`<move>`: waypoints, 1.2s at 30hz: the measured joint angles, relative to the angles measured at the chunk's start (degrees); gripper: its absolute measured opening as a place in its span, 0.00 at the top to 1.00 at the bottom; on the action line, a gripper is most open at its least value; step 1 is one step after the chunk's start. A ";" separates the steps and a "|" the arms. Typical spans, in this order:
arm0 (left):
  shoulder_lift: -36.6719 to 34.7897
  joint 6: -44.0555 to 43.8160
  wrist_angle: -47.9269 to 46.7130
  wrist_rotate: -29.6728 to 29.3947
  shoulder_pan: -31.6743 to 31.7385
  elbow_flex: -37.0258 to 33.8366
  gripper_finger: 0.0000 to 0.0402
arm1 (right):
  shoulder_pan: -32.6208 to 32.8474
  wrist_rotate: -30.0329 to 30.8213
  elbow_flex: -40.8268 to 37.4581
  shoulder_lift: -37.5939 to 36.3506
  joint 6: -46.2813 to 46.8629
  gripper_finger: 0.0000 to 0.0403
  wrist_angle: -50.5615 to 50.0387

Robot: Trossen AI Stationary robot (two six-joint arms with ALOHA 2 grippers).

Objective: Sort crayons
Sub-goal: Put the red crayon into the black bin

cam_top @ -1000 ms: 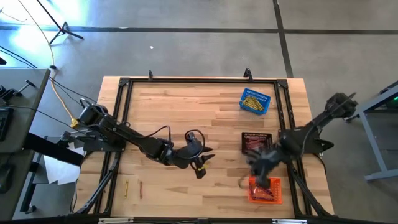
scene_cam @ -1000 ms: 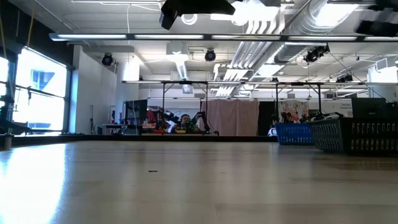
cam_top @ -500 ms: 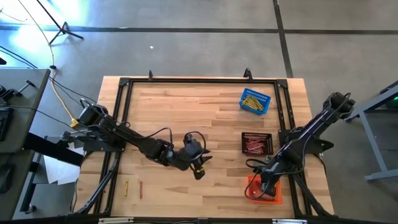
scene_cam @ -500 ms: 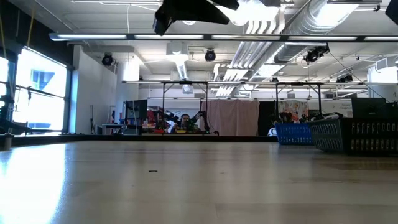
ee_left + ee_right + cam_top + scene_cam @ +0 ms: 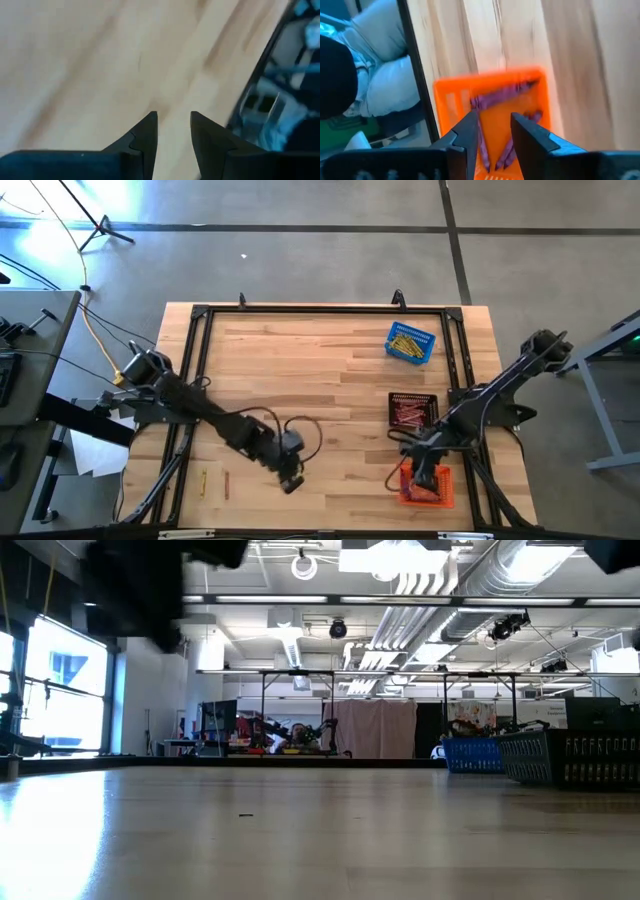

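Observation:
Purple crayons (image 5: 500, 96) lie in the orange basket (image 5: 437, 490) near the table's front right. My right gripper (image 5: 495, 125) hangs open just above that basket, with purple sticks showing below the gap between its fingers. Yellow crayons (image 5: 408, 342) fill the blue basket (image 5: 428, 340) at the far right. Red crayons (image 5: 410, 414) lie in the black basket (image 5: 412, 397) in front of it. Two loose crayons, one yellow (image 5: 203, 482) and one reddish (image 5: 226, 485), lie flat on the wood at the front left. My left gripper (image 5: 174, 125) stands open over bare wood, right of those two.
A black metal frame (image 5: 196, 340) runs round the tabletop. In the low view the blue basket (image 5: 470, 753) and the black basket (image 5: 570, 758) stand at the right. Bare wood lies across the table's middle and far left.
My left gripper has swung from the table's middle toward the near left, sinking and turning about, closer to the two loose crayons. My right gripper has come down over the orange basket.

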 joint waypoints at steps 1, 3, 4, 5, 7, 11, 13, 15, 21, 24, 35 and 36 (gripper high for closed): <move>0.00 -2.86 -2.03 2.48 -0.79 0.00 0.74 | -1.04 0.07 0.70 0.00 -1.36 0.75 -0.19; 0.00 -9.22 -5.98 5.81 -2.83 0.00 0.74 | -3.13 0.32 2.20 0.00 -4.91 0.75 -0.68; 0.00 -12.84 -8.02 6.55 -4.01 0.00 0.74 | -4.18 0.93 2.83 0.00 -7.30 0.75 -0.75; 0.00 -16.78 -10.09 6.85 -5.31 0.00 0.74 | -5.05 1.70 3.37 0.00 -9.94 0.75 -0.75; 0.00 -25.79 -14.37 6.84 -8.14 0.00 0.74 | -6.44 4.08 4.20 0.00 -15.52 0.75 -0.69; 0.00 -43.09 -21.61 6.80 -14.08 0.00 0.74 | -8.93 6.21 4.52 0.00 -24.61 0.75 -0.93; 0.00 -49.93 -24.35 7.37 -16.68 0.00 0.74 | -10.17 6.23 4.52 0.00 -27.86 0.75 -0.97; 0.00 -55.98 -26.39 7.85 -18.98 0.00 0.74 | -11.33 6.23 4.52 0.00 -30.32 0.75 -0.98; 0.00 -66.12 -27.43 7.69 -22.31 0.00 0.74 | -13.83 6.33 4.52 0.00 -34.72 0.75 -1.46; 0.41 -67.21 -27.90 7.29 -22.58 0.00 0.74 | -14.72 6.54 4.52 0.00 -35.65 0.75 -1.46; 6.01 -63.75 -29.84 6.59 -22.84 -0.04 0.74 | -15.48 9.81 4.52 0.00 -35.62 0.75 -1.83; 6.20 -63.78 -30.22 6.41 -22.82 -0.04 0.74 | -15.48 9.81 4.52 0.00 -35.59 0.75 -1.83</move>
